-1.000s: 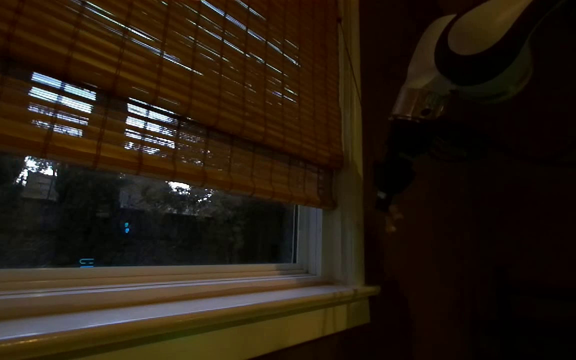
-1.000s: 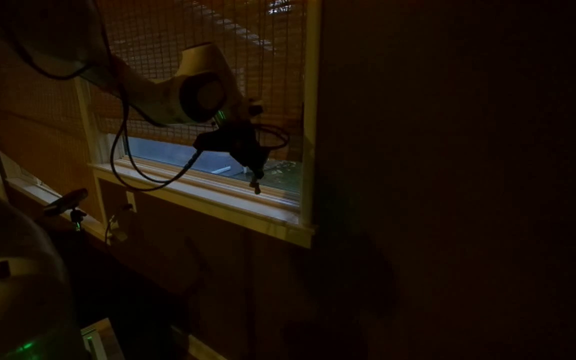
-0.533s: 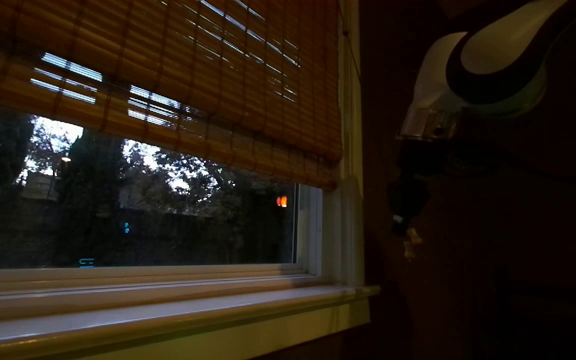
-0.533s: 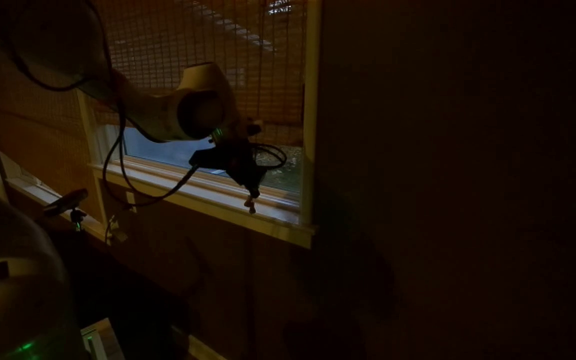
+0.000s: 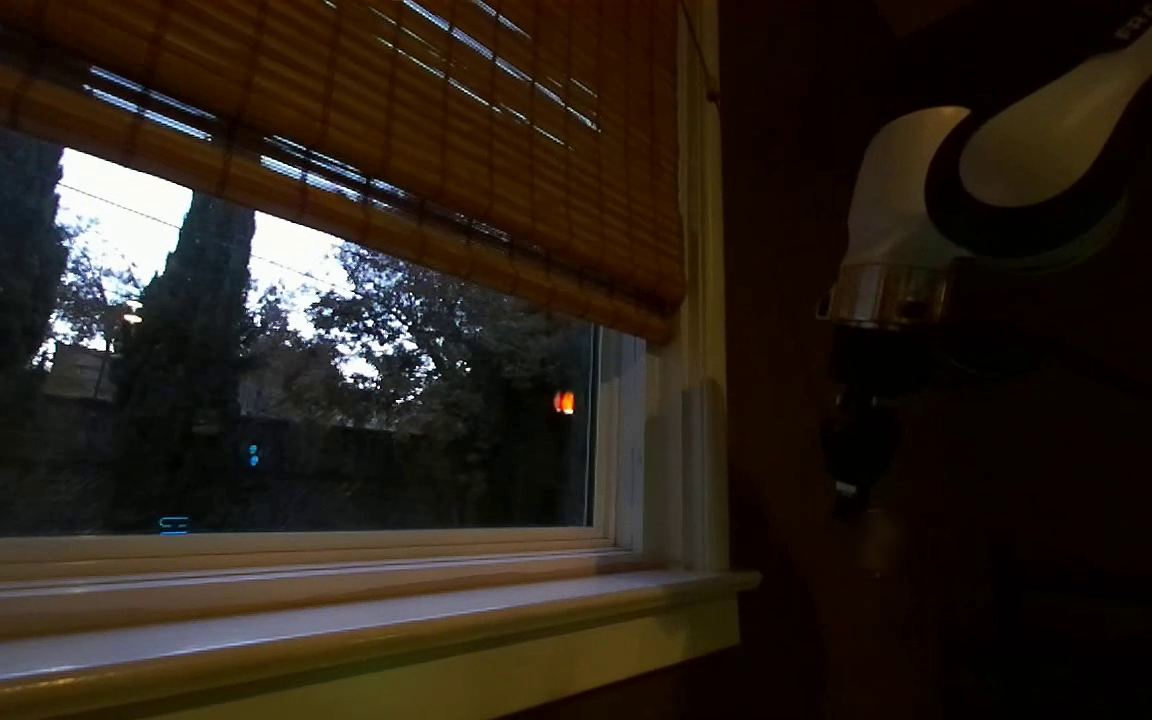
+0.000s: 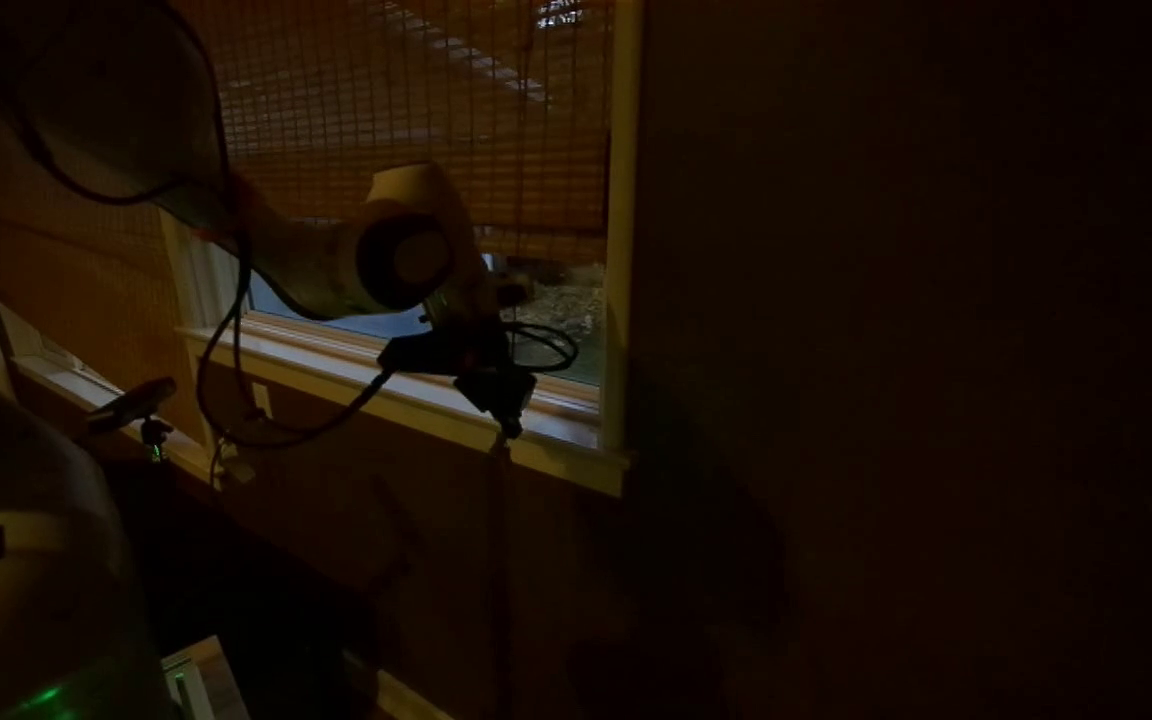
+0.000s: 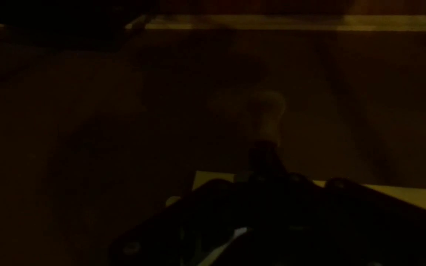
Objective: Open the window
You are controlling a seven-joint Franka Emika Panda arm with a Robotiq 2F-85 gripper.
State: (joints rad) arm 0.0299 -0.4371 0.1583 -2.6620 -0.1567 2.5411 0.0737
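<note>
The window (image 5: 336,440) has a cream frame (image 5: 704,450) and sill (image 5: 336,640). Its reddish-brown bamboo blind (image 5: 456,150) hangs over the upper part, its lower edge slanting, bare glass below. Blind (image 6: 536,190) and sill (image 6: 566,425) also show in an exterior view. A thin cord with a small bead (image 5: 713,97) runs at the frame's right side. My gripper (image 5: 851,500) points down beside the window, in front of the sill (image 6: 511,430). In the wrist view its fingertips (image 7: 266,159) are together, and a small pale piece (image 7: 266,111) sticks out past them. The cord near the gripper is too dark to see.
A dark brown wall (image 6: 886,350) lies right of the window. A small camera on a stand (image 6: 131,405) stands at the left in an exterior view. A loose black arm cable (image 6: 286,440) loops before the sill. A second blind (image 6: 66,300) hangs further left.
My gripper has moved down with the pale piece at its tip. The blind's lower edge has risen and shows more glass. The bead on the cord has moved down.
</note>
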